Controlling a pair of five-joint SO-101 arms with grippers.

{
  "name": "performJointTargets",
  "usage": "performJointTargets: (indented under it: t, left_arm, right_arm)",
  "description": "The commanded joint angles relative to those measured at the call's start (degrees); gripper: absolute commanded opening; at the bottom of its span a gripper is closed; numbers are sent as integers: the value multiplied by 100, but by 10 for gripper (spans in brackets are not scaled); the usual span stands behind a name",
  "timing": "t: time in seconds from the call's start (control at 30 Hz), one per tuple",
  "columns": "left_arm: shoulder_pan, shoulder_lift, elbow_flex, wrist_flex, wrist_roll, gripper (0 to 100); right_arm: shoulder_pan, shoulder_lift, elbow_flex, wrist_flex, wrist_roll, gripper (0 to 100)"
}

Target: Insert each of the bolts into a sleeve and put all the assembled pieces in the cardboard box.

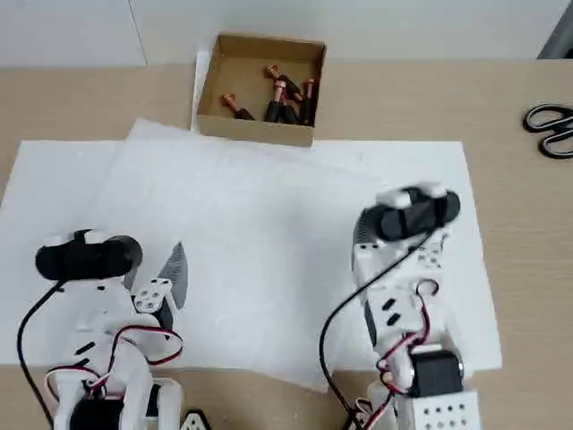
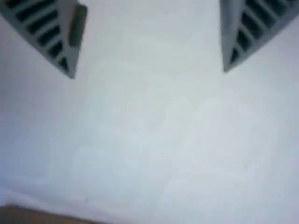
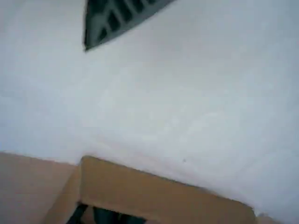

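Note:
The cardboard box (image 1: 258, 128) stands at the far middle of the table. Several assembled pieces (image 1: 286, 98), copper bolts in black sleeves, lie inside it. My left gripper (image 2: 148, 72) is open above bare white paper, with nothing between its fingers; in the high view it (image 1: 173, 273) is at the near left. The right arm (image 1: 407, 215) is at the near right, over the paper. Part of my right gripper (image 3: 88, 44) hangs above the paper, with the box wall (image 3: 163, 193) beyond it and dark pieces (image 3: 107, 217) just inside.
A large white paper sheet (image 1: 269, 233) covers the middle of the wooden table (image 1: 72, 98). Scissors (image 1: 551, 130) lie at the far right edge. A second sheet (image 1: 201, 76) pokes out beside the box.

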Motion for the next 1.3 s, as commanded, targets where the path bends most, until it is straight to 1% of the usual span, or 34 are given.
performJointTargets:
  t: [0.0, 0.1, 0.23, 0.57, 0.87, 1.13, 1.27]
  left_arm:
    - [-35, -53, -22, 18, -35, 192]
    - [-35, -53, 75, 9, -26, 191]
    - [-53, -53, 268, 9, -35, 191]
    - [-949, -53, 1147, 0, -35, 191]
    - [-967, -53, 2044, 9, -35, 191]
    - [-967, -53, 2070, 0, -35, 191]
    - [-967, -53, 2070, 0, -35, 191]
  right_arm:
    - [233, -1077, 527, -312, 79, 296]
    - [462, -1631, 879, -312, 79, 296]
    - [637, -1464, 949, -286, 79, 296]
    - [637, -1464, 1846, -321, 79, 296]
    - [664, -1411, 1960, -251, 53, 296]
    - [655, -1411, 1960, 1077, 44, 296]
    - [637, -1464, 1960, 1209, 44, 296]
